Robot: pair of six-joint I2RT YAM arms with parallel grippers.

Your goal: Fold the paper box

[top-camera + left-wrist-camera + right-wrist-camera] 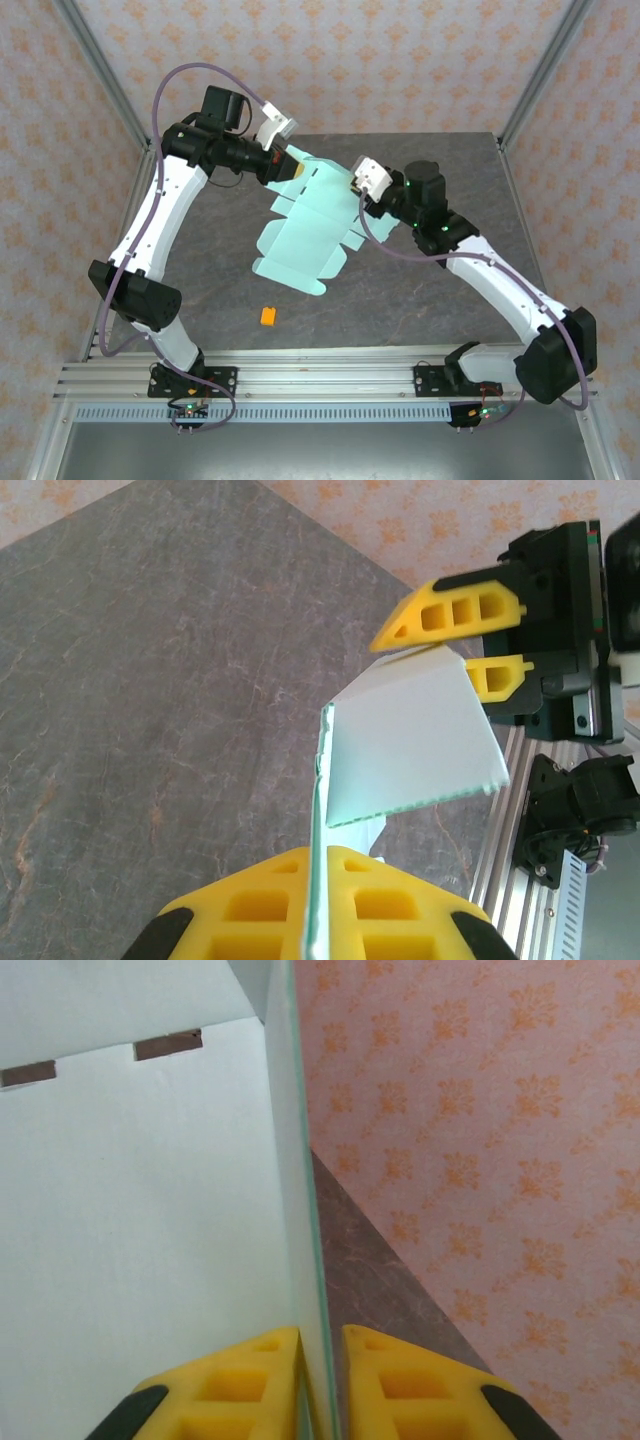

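Note:
The paper box (305,225) is a pale mint flat die-cut sheet with flaps, held up over the table between both arms. My left gripper (288,167) is shut on its far left edge; in the left wrist view the card (410,730) runs straight between the pressed yellow fingers (250,910) of that gripper (325,852). My right gripper (356,185) is at the sheet's right edge. In the right wrist view the card (150,1210) rests against one finger (240,1380) and a narrow gap shows at the other, so this gripper (322,1335) is slightly open around the edge.
A tiny orange block (268,316) lies on the grey stone-look table (200,290) in front of the sheet. A metal rail (320,365) runs along the near edge with both arm bases. Patterned walls close in the back and sides.

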